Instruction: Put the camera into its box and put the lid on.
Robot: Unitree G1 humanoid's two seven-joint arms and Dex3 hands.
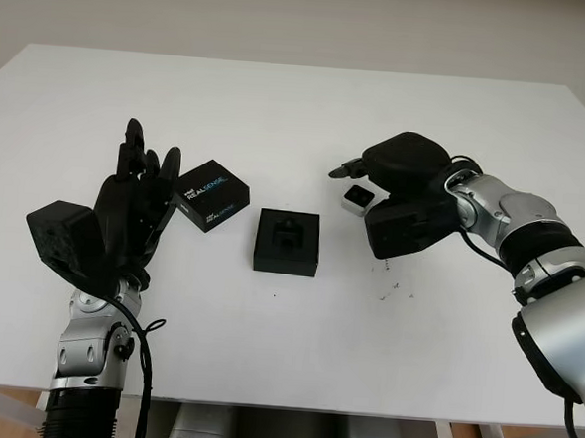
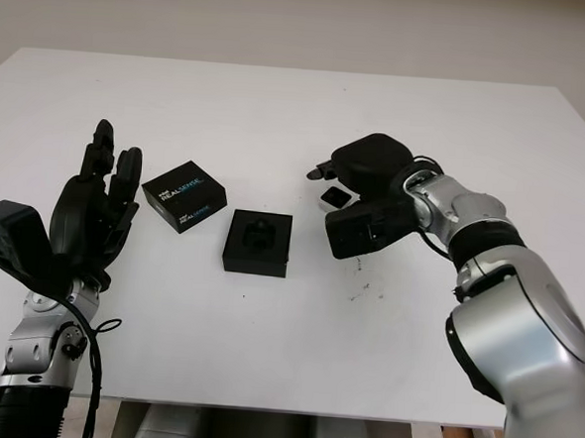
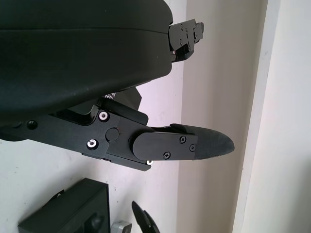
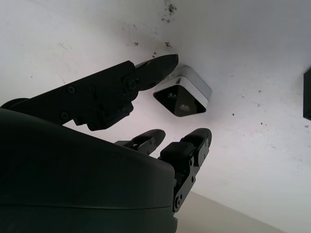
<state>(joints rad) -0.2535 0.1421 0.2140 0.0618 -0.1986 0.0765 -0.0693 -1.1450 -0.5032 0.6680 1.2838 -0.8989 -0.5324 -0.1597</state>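
Right hand (image 1: 379, 180) hovers open over the bench (image 1: 300, 90) toward its right edge, one fingertip (image 4: 163, 65) at the small silver camera (image 1: 357, 196) on the surface, not gripping it. Left hand (image 1: 134, 204), open, is raised near the left edge beside the printed lid (image 1: 212, 194). The open black box (image 1: 287, 242) sits mid-bench, between lid and camera.
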